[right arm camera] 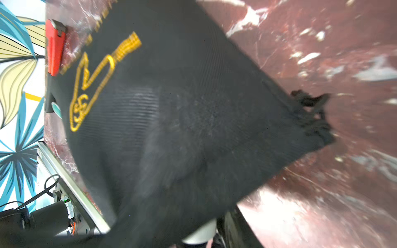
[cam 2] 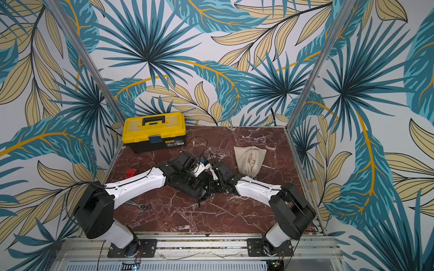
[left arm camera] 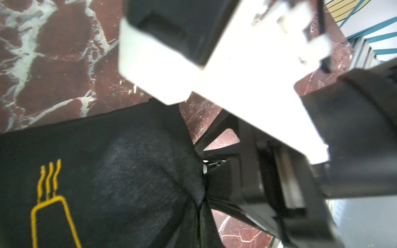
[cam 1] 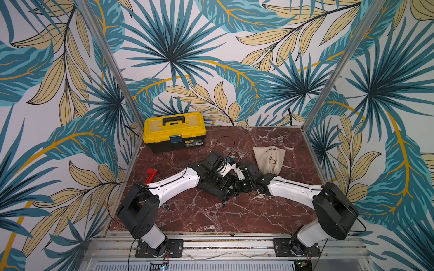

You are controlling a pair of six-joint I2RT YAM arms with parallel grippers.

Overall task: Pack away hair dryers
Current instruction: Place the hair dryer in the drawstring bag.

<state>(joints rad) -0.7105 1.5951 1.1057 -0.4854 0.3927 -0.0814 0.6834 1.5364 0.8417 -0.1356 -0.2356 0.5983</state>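
Could lose the black knitted drawstring pouch with yellow dryer print [right arm camera: 193,120] from a narrow pinch on soft, stretchy cloth, spilling the load onto the hard red-brown marble-patterned tabletop [cam 1: 211,218]. Could also snag the frayed black drawstring knot [right arm camera: 311,116] on a finger, or knock wrists together, with both arms crowded at mid-frame in both top views.

Left gripper [left arm camera: 204,169]: closed tight on the gathered edge of that pouch, low and right of centre in the left wrist view. Right gripper [cam 1: 238,186]: buried under cloth at the bottom of the right wrist view; partly open, cannot tell whether clamped on it.

No hair dryer in plain sight. Shows a rounded, firm-looking bulge in the middle of the black pouch, probably a dryer already inside. Beige cloth pouch with brown print [cam 1: 270,159], right of centre: plump, tapering to a cinched neck near the right arm.

Elsewhere: glossy yellow-lidded plastic toolbox with black base [cam 1: 173,127] at the upper left of the table, red pipe wrench [cam 1: 149,174] at the left edge, both rigid, both well apart from the pouches.
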